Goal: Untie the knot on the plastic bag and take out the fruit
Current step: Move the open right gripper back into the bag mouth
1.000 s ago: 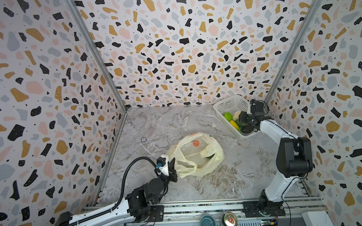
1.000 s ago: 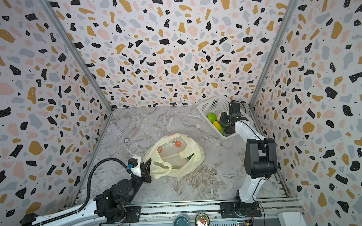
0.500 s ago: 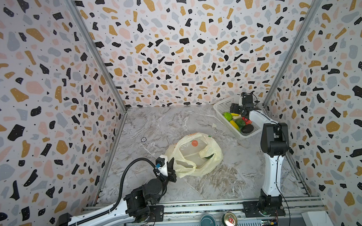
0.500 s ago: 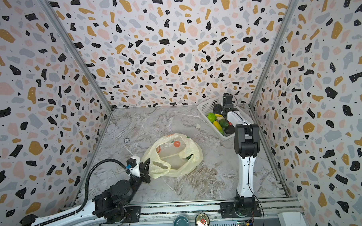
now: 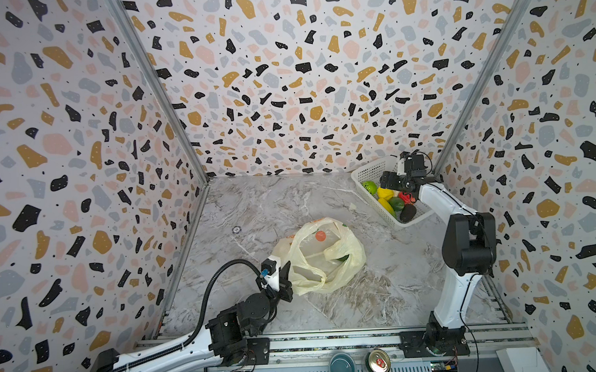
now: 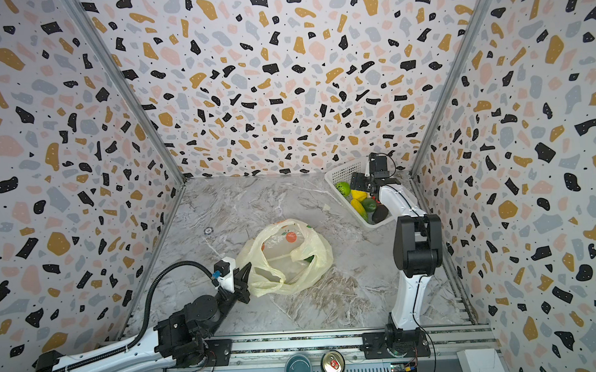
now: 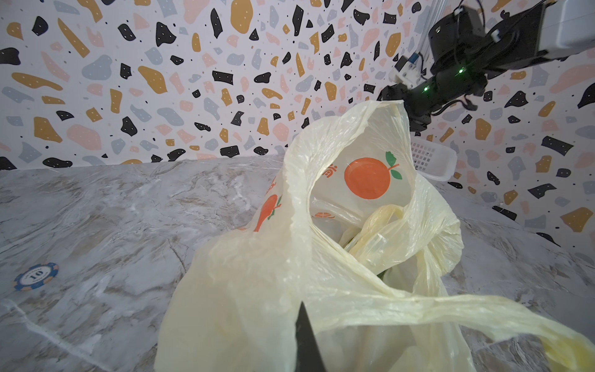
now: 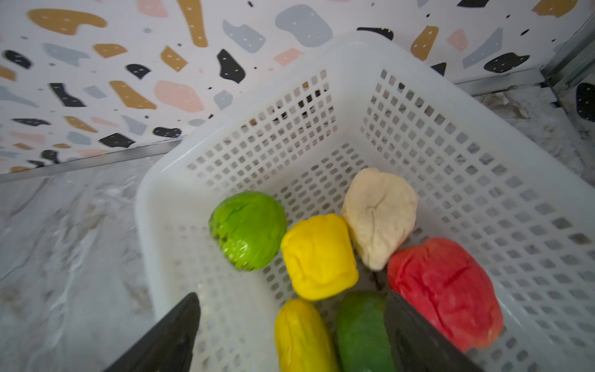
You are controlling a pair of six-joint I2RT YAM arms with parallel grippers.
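Marbled counter (image 5: 256, 208), terrazzo walls (image 5: 286, 74). Clamped on plastic bag (image 5: 321, 257) edge: left fingers (image 7: 306, 338). Spread above basket (image 8: 434, 138) beyond it: right fingers (image 8: 174, 331). Only in right wrist view: cream fruit (image 8: 380, 215).

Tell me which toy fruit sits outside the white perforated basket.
The dark green piece inside the pale-yellow plastic bag; the rest lie in that basket.

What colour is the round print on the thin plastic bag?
The round print is orange, with green leaves; clearest in the left wrist view.
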